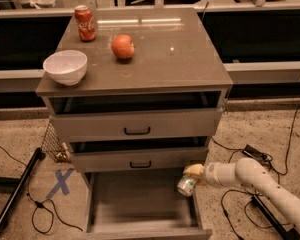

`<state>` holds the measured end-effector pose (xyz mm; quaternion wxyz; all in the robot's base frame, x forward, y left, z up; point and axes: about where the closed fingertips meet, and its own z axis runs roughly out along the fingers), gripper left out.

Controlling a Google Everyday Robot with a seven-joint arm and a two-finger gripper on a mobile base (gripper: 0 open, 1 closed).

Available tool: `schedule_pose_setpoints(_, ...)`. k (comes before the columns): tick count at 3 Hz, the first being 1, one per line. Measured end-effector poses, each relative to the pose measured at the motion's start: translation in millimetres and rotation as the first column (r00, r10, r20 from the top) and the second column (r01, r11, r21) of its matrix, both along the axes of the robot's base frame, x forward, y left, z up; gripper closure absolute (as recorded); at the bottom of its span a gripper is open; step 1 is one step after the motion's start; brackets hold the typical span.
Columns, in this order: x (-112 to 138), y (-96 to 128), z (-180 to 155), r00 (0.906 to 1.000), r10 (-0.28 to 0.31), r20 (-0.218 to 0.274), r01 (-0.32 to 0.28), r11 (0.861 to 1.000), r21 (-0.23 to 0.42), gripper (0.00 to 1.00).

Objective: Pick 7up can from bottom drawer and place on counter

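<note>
My gripper (190,178) is at the right rim of the open bottom drawer (135,204), shut on the 7up can (185,186). The can is silver and green, tilted, and hangs just above the drawer's right wall, below the middle drawer's front. My white arm (255,179) reaches in from the lower right. The counter (175,59) is the glossy grey-brown top of the cabinet, well above the can.
On the counter stand a red Coca-Cola can (85,23), an apple (123,46) and a white bowl (65,67). The top drawer (137,124) and middle drawer (140,159) are pulled partly out. Cables (250,154) and a black pole (17,189) lie on the floor.
</note>
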<state>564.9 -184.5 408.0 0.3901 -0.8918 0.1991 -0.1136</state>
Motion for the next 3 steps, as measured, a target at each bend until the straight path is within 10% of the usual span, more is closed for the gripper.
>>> schedule_pose_setpoints(1,0,0,0,1.0000,0.000,0.000,0.000,1.000,0.000,1.00)
schedule_pose_setpoints(3,-9,4,81,0.9862,0.076,0.147,-0.070,0.996,-0.047,1.00)
